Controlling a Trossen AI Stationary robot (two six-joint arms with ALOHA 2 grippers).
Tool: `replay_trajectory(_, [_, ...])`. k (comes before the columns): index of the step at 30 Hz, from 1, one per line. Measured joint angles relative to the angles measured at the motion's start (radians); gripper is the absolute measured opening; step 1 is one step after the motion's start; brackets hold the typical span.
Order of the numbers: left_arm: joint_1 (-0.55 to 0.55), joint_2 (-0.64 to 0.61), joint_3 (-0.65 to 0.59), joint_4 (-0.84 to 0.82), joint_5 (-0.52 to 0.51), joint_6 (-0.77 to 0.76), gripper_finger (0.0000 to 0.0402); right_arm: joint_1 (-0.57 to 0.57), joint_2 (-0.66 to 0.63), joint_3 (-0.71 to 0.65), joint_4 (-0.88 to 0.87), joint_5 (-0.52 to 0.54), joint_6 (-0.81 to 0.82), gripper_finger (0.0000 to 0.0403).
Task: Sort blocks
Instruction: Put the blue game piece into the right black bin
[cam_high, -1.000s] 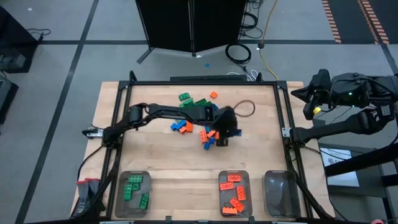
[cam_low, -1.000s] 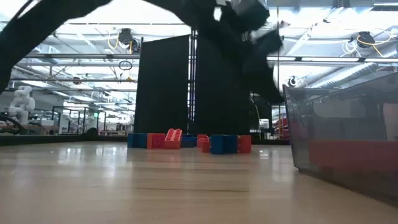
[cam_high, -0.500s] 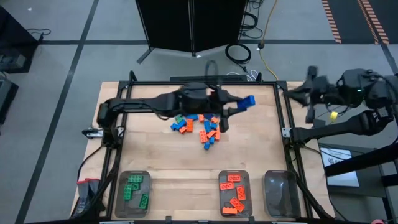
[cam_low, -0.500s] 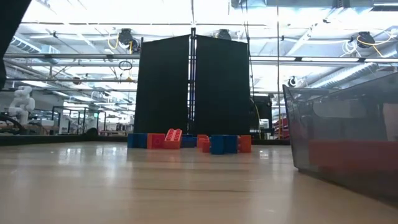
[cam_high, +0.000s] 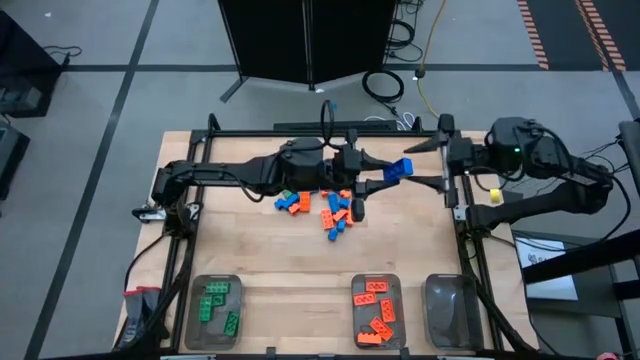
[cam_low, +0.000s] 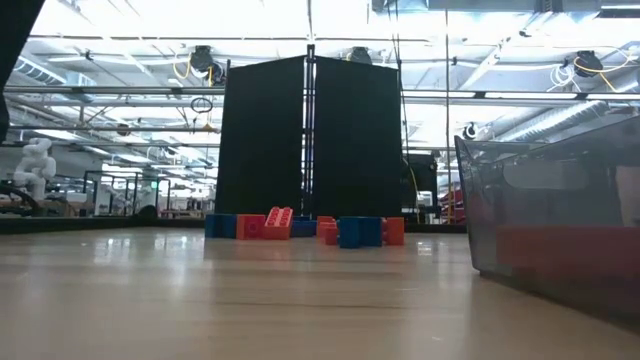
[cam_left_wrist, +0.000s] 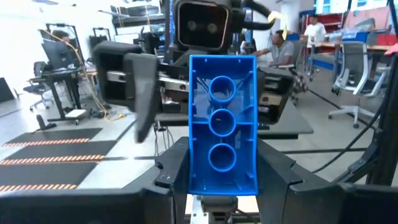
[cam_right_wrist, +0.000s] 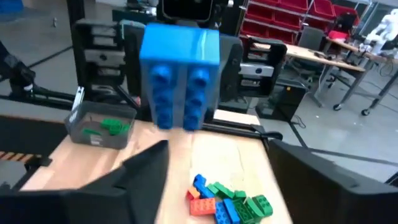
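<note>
High over the table's middle my left gripper is shut on a blue block, reaching level from the left. The block's hollow underside faces the left wrist camera and its studs face the right one. My right gripper faces the block from the right, fingers wide open and just short of it, touching nothing. A pile of blue, orange and green blocks lies on the table below and also shows in the low view. My left gripper pinches the blue block by its lower end, one finger on each long side wall. The fingers come in level from the table's left. The block stands upright above them, lifted clear of the table and the pile.
Along the near edge stand three clear trays: one with green blocks, one with orange blocks and one with nothing showing in it. A black frame runs round the wooden table. A tray wall fills the low view's right.
My left gripper has risen from the pile with the blue block, tipping from pointing down to level and going toward the table's right. My right gripper has swung in from beyond the right edge and turned to face the block.
</note>
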Motion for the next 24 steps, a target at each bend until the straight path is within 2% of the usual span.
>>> replay_trajectory(3, [0.003, 0.0, 0.0, -0.007, 0.0, 0.0, 0.0121, 0.0, 0.014, 0.0, 0.027, 0.001, 0.032, 0.0323])
replay_trajectory(6, [0.009, 0.0, 0.0, -0.045, 0.002, 0.016, 0.0121, 0.0, 0.016, 0.0, 0.025, -0.007, 0.041, 0.034])
replay_trajectory(12, [0.032, 0.0, 0.0, -0.137, 0.007, 0.025, 0.0121, 0.0, 0.006, 0.035, 0.009, -0.014, 0.046, 0.0331])
replay_trajectory(18, [0.037, 0.0, 0.0, -0.127, 0.012, 0.038, 0.0121, 0.0, 0.018, 0.042, -0.032, -0.014, 0.036, 0.0326])
replay_trajectory(24, [0.036, 0.009, 0.0, -0.138, 0.071, 0.045, 0.0121, 0.0, 0.072, 0.042, -0.035, -0.012, 0.0, 0.0325])
